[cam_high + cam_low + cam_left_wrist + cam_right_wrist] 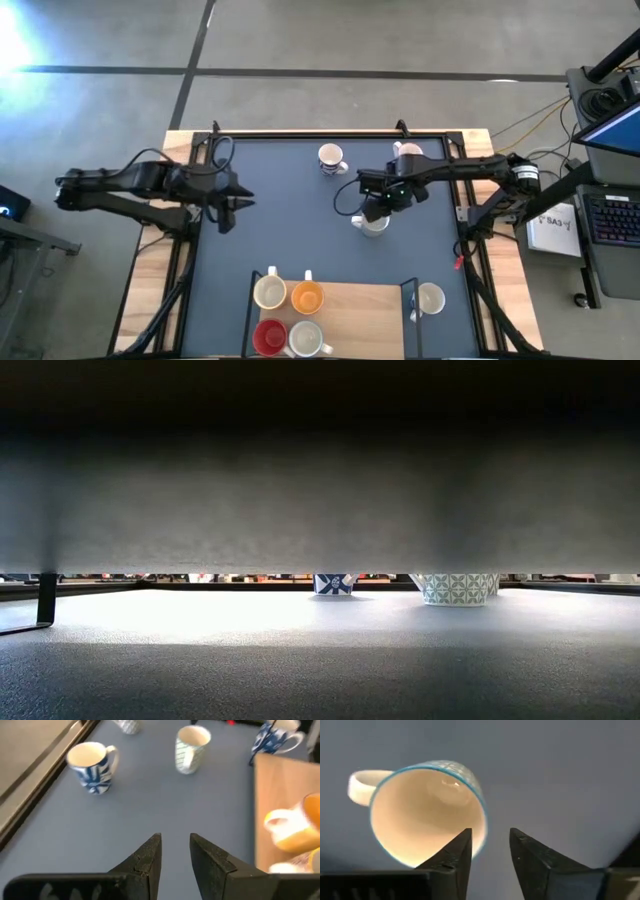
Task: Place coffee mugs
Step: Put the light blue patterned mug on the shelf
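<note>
- High view, near edge: a wooden board [350, 300] holds four mugs in a tight cluster — cream mug [269, 291], orange mug [306, 296], red mug [268, 337], white mug [306, 339].
- Just beside the board's right end, a blue-and-white patterned mug [430, 298] stands on the dark table [290, 220].
- Mid-table: the right gripper [377, 212] hangs directly over a pale patterned mug [373, 224]. Right wrist view shows that mug [427, 812] upright, blue-rimmed; one fingertip [461, 842] lies over its rim, the other outside it, jaws parted — not pinching it.
- Left gripper [232, 203] waits over the table's left side, touching nothing; fingers [150, 857] a narrow gap apart.
- Far side: a blue-patterned mug [331, 158] and another white mug [408, 152] stand near the back edge, well apart from the board.
</note>
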